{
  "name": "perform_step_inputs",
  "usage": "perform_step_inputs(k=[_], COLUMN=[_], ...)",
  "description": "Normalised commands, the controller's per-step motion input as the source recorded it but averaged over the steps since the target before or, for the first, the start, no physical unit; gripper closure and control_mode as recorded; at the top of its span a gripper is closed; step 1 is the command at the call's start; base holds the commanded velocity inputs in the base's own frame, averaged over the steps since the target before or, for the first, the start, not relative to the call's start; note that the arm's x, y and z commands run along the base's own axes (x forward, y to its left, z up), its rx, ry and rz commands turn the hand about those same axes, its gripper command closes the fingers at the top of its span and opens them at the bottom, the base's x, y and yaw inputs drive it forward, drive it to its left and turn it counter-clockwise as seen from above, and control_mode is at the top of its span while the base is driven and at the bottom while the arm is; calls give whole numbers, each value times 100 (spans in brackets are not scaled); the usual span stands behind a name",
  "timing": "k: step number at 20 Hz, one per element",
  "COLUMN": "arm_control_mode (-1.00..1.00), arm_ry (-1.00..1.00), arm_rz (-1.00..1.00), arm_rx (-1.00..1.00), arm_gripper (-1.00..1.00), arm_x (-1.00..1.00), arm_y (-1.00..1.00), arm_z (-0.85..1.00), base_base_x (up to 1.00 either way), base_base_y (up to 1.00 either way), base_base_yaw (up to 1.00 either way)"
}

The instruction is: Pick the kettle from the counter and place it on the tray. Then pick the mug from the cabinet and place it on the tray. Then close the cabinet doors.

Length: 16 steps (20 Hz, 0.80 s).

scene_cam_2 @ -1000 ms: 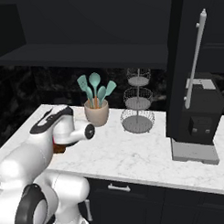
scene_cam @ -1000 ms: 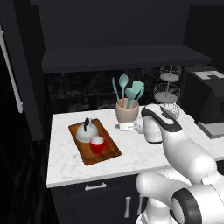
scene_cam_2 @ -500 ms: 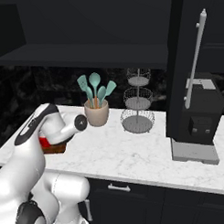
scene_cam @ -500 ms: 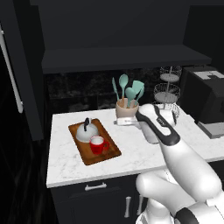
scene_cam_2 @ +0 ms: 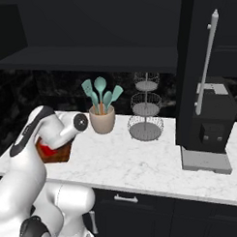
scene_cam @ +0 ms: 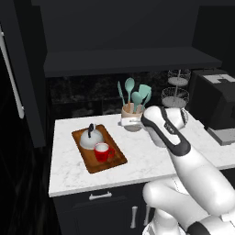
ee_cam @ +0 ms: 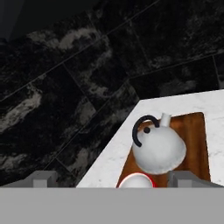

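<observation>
Since a second ago the arm has lifted; claw [scene_cam: 133,121] stands open, empty, by the crock [scene_cam: 131,114]; kettle [scene_cam: 91,137] and mug [scene_cam: 103,151] sit on the tray [scene_cam: 117,158]

Kitchen, marble counter [scene_cam: 151,156], utensil crock [scene_cam_2: 102,122], cabinet [scene_cam: 119,27]

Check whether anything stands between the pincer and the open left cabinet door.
Nothing visible does. The pincer hangs open beside the utensil crock, facing the tray, where the kettle and mug sit low. The left cabinet door stands open beyond the counter's left end, its handle well above them.
</observation>
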Motion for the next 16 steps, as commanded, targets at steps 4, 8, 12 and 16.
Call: perform_step_inputs(k=[4, 8, 12, 16], arm_control_mode=[-100, -100, -100, -100], arm_ry=[5, 1, 8, 15], arm_rz=[0, 0, -7, -15], arm_rx=[-5, -4, -6, -8], arm_gripper=[-100, -100, -100, -100], arm_x=[-1, -10, -29, -30], arm_y=[6, 11, 15, 6], arm_z=[0, 6, 34, 42], base_base_x=[0, 0, 0, 0], base_base_y=[0, 0, 0, 0], base_base_yaw=[0, 0, 0, 0])
